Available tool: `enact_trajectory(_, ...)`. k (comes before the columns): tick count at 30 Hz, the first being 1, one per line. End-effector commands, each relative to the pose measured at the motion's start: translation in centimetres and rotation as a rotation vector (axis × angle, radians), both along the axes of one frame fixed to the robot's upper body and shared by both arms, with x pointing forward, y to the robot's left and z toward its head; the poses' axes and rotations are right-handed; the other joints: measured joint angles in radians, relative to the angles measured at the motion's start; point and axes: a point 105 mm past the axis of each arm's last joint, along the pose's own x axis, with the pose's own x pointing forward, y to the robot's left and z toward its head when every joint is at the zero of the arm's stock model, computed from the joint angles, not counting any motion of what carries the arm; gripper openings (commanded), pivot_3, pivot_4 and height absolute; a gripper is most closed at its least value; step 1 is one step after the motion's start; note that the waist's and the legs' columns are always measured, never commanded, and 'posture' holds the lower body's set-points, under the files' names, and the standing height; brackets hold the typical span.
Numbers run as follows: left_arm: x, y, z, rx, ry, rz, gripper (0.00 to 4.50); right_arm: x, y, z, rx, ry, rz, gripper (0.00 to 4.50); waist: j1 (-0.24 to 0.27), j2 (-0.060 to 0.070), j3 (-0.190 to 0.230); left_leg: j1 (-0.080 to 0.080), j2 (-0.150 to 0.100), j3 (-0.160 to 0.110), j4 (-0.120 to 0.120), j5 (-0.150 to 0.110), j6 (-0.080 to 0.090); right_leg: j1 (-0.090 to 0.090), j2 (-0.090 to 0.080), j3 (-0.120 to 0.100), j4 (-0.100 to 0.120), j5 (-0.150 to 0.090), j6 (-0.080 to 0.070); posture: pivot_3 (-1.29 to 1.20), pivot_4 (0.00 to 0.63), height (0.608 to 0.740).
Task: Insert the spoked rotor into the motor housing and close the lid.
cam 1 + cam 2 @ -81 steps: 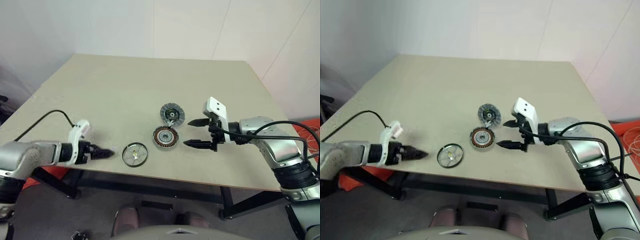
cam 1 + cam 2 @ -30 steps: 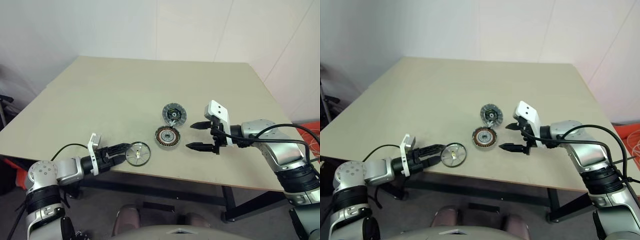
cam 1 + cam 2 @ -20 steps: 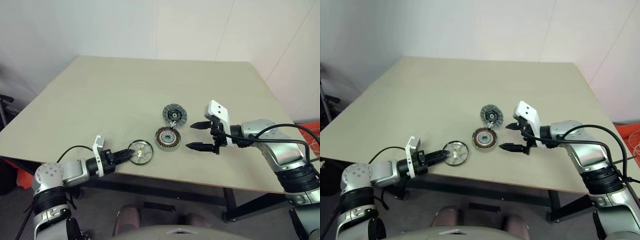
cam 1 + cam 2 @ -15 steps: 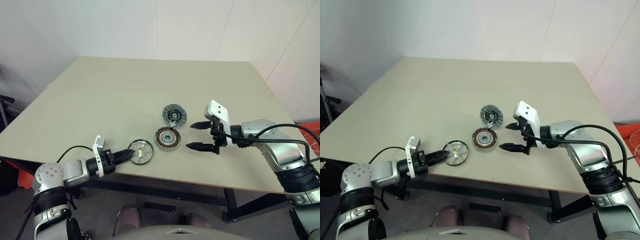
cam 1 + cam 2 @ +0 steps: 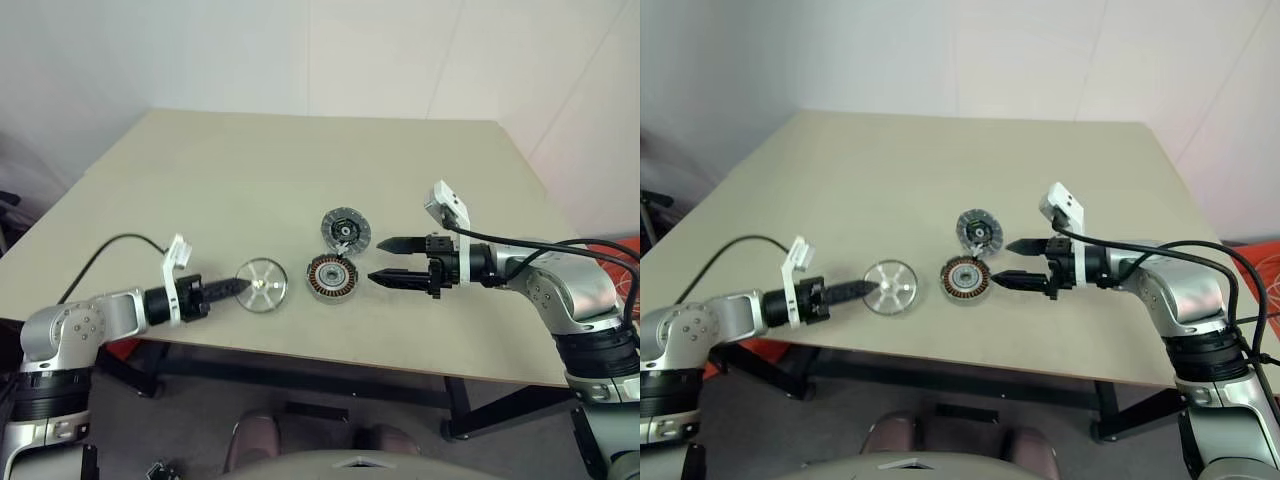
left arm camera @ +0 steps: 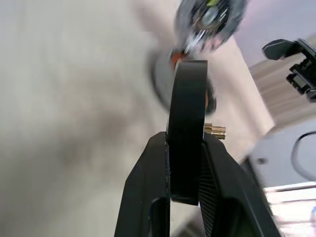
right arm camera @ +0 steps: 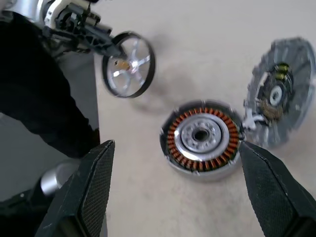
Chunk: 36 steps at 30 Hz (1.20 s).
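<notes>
Left gripper: my left gripper [image 5: 236, 288] is pinched on the spoked rotor [image 5: 262, 285], gripping only its black rim, edge-on between the fingers in the left wrist view.
Rotor position: I judge it lifted clear of the table [image 5: 250, 170], near the front edge, just left of the motor housing [image 5: 331, 276].
Right gripper: my right gripper [image 5: 382, 261] stands wide apart and holds nothing, hovering just right of the housing.
Housing and lid: the housing sits coil-side up near the front edge; the lid [image 5: 345, 229] lies touching or just behind it, toward the far edge.
Risk, grip: a rim-only pinch could let the rotor pivot or slip as I swing it over.
Risk, seating: if it arrives tilted, I expect it to jam on the coils or shove the housing into the lid.
Risk, right arm: its open fingers sit near the drop path and could clip the rotor.
</notes>
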Motion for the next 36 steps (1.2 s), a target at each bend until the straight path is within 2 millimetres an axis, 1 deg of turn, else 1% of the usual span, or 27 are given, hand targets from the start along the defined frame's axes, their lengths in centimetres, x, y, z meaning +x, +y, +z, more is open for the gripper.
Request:
enact_trajectory(1,0.5,-1.2,2.9,0.077,-0.261,-0.115,0.39,-0.1,0.3,1.5,0.016,-0.047,0.011,4.50,-0.001,0.000,0.000,0.000,0.000,0.000,0.000,0.000,0.000,0.000,0.000,0.000,0.000,0.000,0.000,0.00,0.000,0.740)
enact_trajectory(2,0.7,-1.7,3.5,0.075,-0.321,-0.136,0.39,0.0,0.3,1.6,0.021,-0.042,0.008,4.50,-0.001,0.000,0.000,0.000,-0.001,0.000,-0.001,0.000,0.000,0.000,0.000,0.001,0.000,0.000,0.000,0.00,0.000,0.740)
enact_trajectory(4,0.9,-2.4,3.9,0.085,-0.388,-0.173,0.39,0.2,0.5,1.9,0.061,-0.010,-0.013,4.50,-0.001,0.000,0.000,0.000,-0.001,0.001,-0.001,0.000,0.000,-0.001,-0.001,0.001,0.000,0.000,0.000,0.00,0.000,0.740)
enact_trajectory(7,1.2,-3.1,3.9,0.086,-0.435,-0.191,0.39,0.4,0.7,2.6,0.127,0.050,-0.044,4.50,-0.004,0.000,0.000,0.000,-0.001,0.002,-0.001,0.000,0.000,-0.001,-0.001,0.001,0.001,0.000,0.000,0.00,0.000,0.740)
enact_trajectory(10,1.9,-3.7,3.8,0.138,-0.523,-0.196,0.39,0.2,1.4,3.2,0.201,0.179,-0.064,4.50,-0.005,0.000,0.000,0.001,0.000,0.002,-0.001,0.001,-0.001,-0.002,0.000,0.001,0.002,0.001,-0.002,0.00,0.000,0.740)
enact_trajectory(12,2.0,-4.0,3.7,0.158,-0.568,-0.206,0.39,-0.2,1.7,3.1,0.208,0.237,-0.063,4.50,-0.004,0.000,0.000,0.001,0.000,0.002,-0.001,0.001,-0.002,-0.001,0.000,0.001,0.002,0.001,-0.001,0.00,0.000,0.740)
enact_trajectory(14,2.2,-4.7,4.5,0.122,-0.613,-0.205,0.39,-0.5,2.2,2.6,0.197,0.274,-0.061,4.50,-0.003,0.000,0.000,0.001,0.000,0.002,-0.001,0.001,-0.002,-0.001,0.000,0.001,0.002,0.001,-0.001,0.00,0.000,0.740)
enact_trajectory(17,1.7,-5.5,4.6,0.127,-0.646,-0.269,0.39,-0.9,2.7,2.0,0.184,0.303,-0.060,4.50,0.000,0.000,0.000,0.000,0.000,0.002,0.000,0.001,-0.002,-0.001,0.000,0.001,0.002,0.002,-0.004,0.00,0.000,0.740)
enact_trajectory(19,1.3,-6.2,4.7,0.111,-0.648,-0.306,0.39,-1.0,2.9,1.5,0.162,0.293,-0.061,4.50,0.000,0.000,0.000,0.000,-0.001,0.002,-0.001,0.002,-0.003,-0.002,0.000,0.001,0.002,0.003,-0.005,0.00,0.000,0.740)
enact_trajectory(23,0.6,-7.3,5.2,0.033,-0.607,-0.344,0.39,-0.3,2.9,0.9,0.108,0.207,-0.098,4.50,0.000,0.000,0.000,0.000,0.000,0.004,-0.001,0.004,-0.006,-0.003,0.000,0.001,0.002,0.003,-0.004,0.00,0.000,0.740)
enact_trajectory(28,0.2,-8.1,4.9,0.024,-0.576,-0.391,0.39,0.1,3.7,1.2,0.103,0.126,-0.078,4.50,-0.001,0.000,0.000,0.000,0.000,0.007,-0.001,0.004,-0.007,-0.003,0.000,0.001,0.004,0.001,-0.001,0.00,0.000,0.740)
enact_trajectory(32,0.4,-8.4,4.9,0.024,-0.573,-0.389,0.39,0.2,4.1,1.3,0.107,0.097,-0.064,4.50,-0.001,0.000,0.000,0.000,0.000,0.007,-0.001,0.004,-0.007,-0.004,0.000,0.001,0.004,0.001,-0.001,0.00,0.000,0.740)
enact_trajectory(34,0.6,-8.4,4.9,0.022,-0.573,-0.385,0.39,0.3,4.1,1.4,0.108,0.088,-0.062,4.10,-0.001,0.000,0.000,0.000,0.000,0.007,-0.001,0.004,-0.007,-0.004,0.000,0.002,0.004,0.001,-0.001,0.00,0.000,0.740)
enact_trajectory(36,0.7,-8.6,5.0,0.017,-0.572,-0.385,0.39,0.2,4.2,1.4,0.112,0.079,-0.057,3.58,-0.001,0.000,0.000,0.000,0.000,0.007,-0.001,0.004,-0.007,-0.004,0.000,0.002,0.004,0.001,-0.001,0.00,0.000,0.740)
